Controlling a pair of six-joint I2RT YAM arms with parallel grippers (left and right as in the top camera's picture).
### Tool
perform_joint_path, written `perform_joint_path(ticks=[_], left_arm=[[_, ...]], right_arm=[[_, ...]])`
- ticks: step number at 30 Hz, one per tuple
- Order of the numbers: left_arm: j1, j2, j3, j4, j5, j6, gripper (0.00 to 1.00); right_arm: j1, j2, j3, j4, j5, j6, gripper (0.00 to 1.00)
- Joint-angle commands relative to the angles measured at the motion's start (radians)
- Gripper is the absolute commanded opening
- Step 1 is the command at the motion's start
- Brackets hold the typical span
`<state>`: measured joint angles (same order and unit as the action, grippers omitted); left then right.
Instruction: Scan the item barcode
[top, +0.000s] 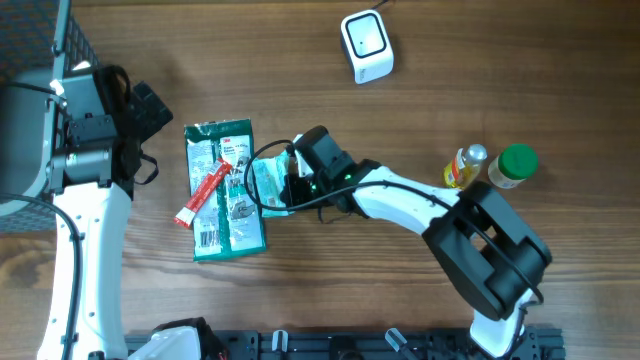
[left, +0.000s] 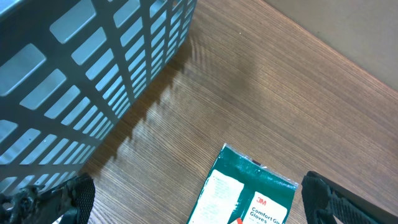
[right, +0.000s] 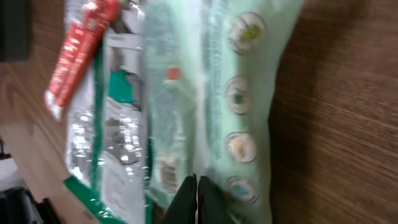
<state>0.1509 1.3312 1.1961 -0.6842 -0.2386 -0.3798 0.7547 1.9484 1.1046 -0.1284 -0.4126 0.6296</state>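
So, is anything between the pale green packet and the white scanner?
Nothing visible does. Only bare table lies between the pale green packet and the white scanner. The gloves pack, the yellow bottle and the green-capped bottle lie off that line. The right gripper is shut at the packet's edge.

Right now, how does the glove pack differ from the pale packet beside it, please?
The glove pack is dark green and larger; the pale packet is mint, smaller. A red sachet lies on the glove pack; the right gripper's shut jaws touch the pale packet. Both are flat.
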Motion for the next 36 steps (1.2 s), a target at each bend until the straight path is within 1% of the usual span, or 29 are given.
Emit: perform_joint_path(ticks=[1,4,8,9,11,14,17,21,24,26,34,36], left_arm=[[0.004,-0.001,0.003,0.003,-0.005,0.009,1.0],[0.004,-0.001,0.004,0.003,-0.005,0.009,1.0],[0.004,-0.001,0.003,0.003,-0.005,0.009,1.0],[0.004,-0.001,0.003,0.003,-0.005,0.009,1.0],[0.004,-0.001,0.004,0.003,-0.005,0.009,1.0],[0.004,-0.001,0.004,0.003,-0.005,0.009,1.0],[0.004,-0.001,0.003,0.003,-0.005,0.009,1.0],[0.004,-0.001,0.003,0.003,-0.005,0.009,1.0],[0.004,-0.001,0.003,0.003,-0.005,0.009,1.0],[0.004,-0.001,0.003,0.003,-0.005,0.009,1.0],[0.004,-0.001,0.003,0.003,-0.005,0.009,1.0],[0.004,-0.001,0.004,0.003,-0.005,0.009,1.0]], right_arm=[[0.005,-0.142,0.036,0.019,0.033,-0.056,0.05],[0.005,-0.176,0.036,0.024,0.095,-0.06,0.1],[0.009,-0.15,0.032,0.043,0.141,-0.053,0.11],[0.014,-0.137,0.032,0.054,0.159,-0.058,0.14],[0.024,-0.11,0.032,0.079,0.197,-0.095,0.26],[0.037,-0.057,0.032,0.127,0.24,-0.125,0.31],[0.041,0.002,0.032,0.201,0.24,-0.133,0.44],[0.039,0.053,0.032,0.281,0.241,-0.142,0.46],[0.038,0.055,0.032,0.309,0.262,-0.201,0.46],[0.038,0.054,0.033,0.315,0.288,-0.216,0.46],[0.038,0.055,0.032,0.195,0.311,-0.212,0.46],[0.038,0.055,0.032,0.157,0.342,-0.212,0.46]])
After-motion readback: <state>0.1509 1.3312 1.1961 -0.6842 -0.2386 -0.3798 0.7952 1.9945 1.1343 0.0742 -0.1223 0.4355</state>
